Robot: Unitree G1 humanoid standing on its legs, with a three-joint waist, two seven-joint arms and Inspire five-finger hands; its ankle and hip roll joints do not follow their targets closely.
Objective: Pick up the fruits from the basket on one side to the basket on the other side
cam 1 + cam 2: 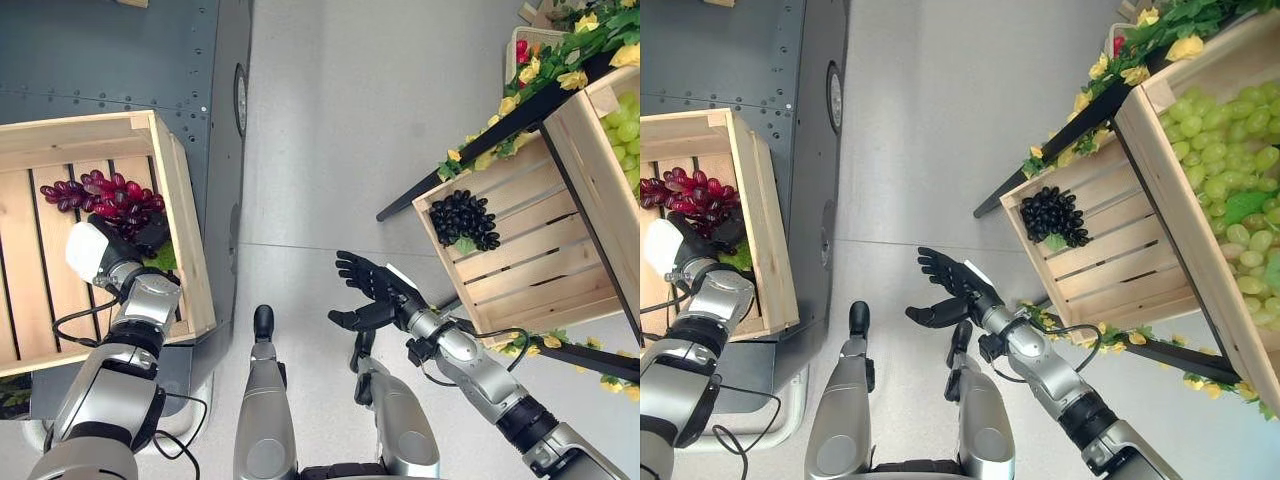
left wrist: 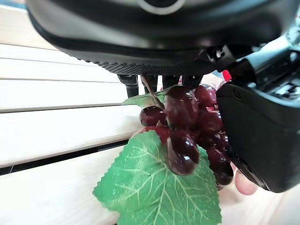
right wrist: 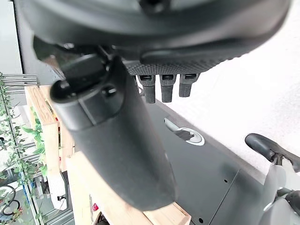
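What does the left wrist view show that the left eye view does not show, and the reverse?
Left wrist view alone: the fingers open at the red grapes, above their green leaf. Left eye view alone: the open right hand over the floor, the black grapes in the right crate. Both share: the left hand, red grapes, left crate.

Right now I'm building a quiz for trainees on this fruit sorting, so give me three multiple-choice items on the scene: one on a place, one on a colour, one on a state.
1. Where do the black grapes lie?
A. on the floor
B. in the slatted crate at the robot's right
C. in the left hand

2. What colour are the grapes at the left hand?
A. dark red
B. yellow
C. white

3. How is the right hand?
A. shut on a leaf
B. pressed on a crate
C. open, holding nothing

Answers: 1 B, they rest on the crate's slats. 2 A, the left wrist view shows them dark red. 3 C, its fingers are spread above the floor.
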